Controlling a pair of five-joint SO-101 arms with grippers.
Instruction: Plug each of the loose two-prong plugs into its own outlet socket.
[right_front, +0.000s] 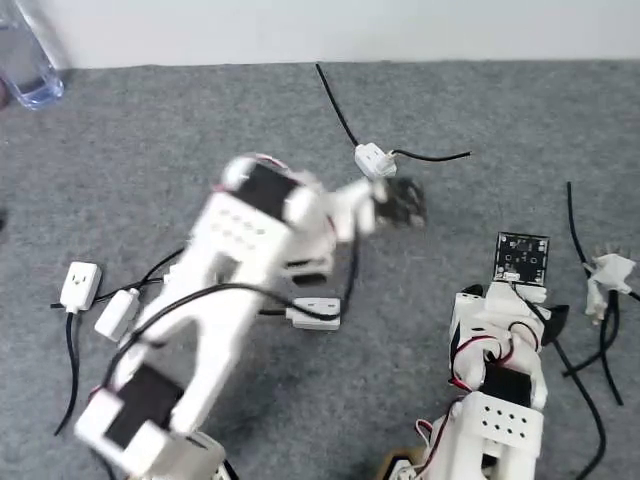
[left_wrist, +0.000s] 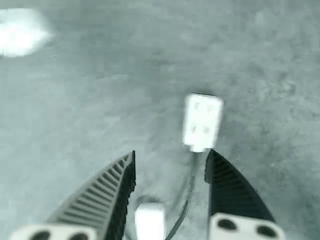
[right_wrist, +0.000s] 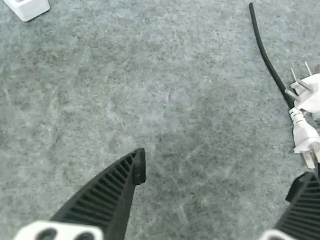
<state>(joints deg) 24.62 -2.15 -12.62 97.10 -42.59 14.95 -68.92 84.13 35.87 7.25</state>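
Left pincer (left_wrist: 171, 156), jaws apart, near socket (left_wrist: 202, 121)

The table is covered by a grey, felt-like cloth (right_front: 520, 110) with a rough, fibrous surface; at its far edge a plain white wall (right_front: 300, 30) runs along it; a transparent container (right_front: 25, 65) stands at the upper left of the high view, where cloth meets wall; the light is soft and even.

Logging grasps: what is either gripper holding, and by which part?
Nothing. The left gripper is open, short of a socket; the right gripper is open near plugs.
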